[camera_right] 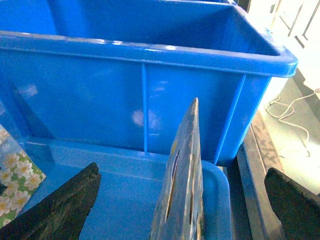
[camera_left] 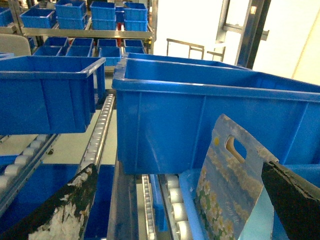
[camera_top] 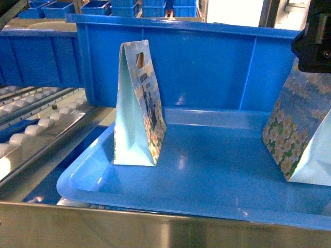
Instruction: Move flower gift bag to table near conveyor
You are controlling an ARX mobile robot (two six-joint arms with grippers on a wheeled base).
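flower gift bag [camera_top: 138, 106] | upright in blue tray | conveyor [camera_top: 36, 124] left

In the head view the right gripper [camera_top: 315, 44] is cut off by the top right corner, so how its jaws stand cannot be told. The flower gift bag [camera_top: 302, 134] below it runs off the right edge, and its top is hidden behind the gripper. The left wrist view crops the second gift bag [camera_left: 227, 192] at the bottom edge. In the right wrist view a bag [camera_right: 182, 185] shows edge-on, its print unreadable and its base cut off.
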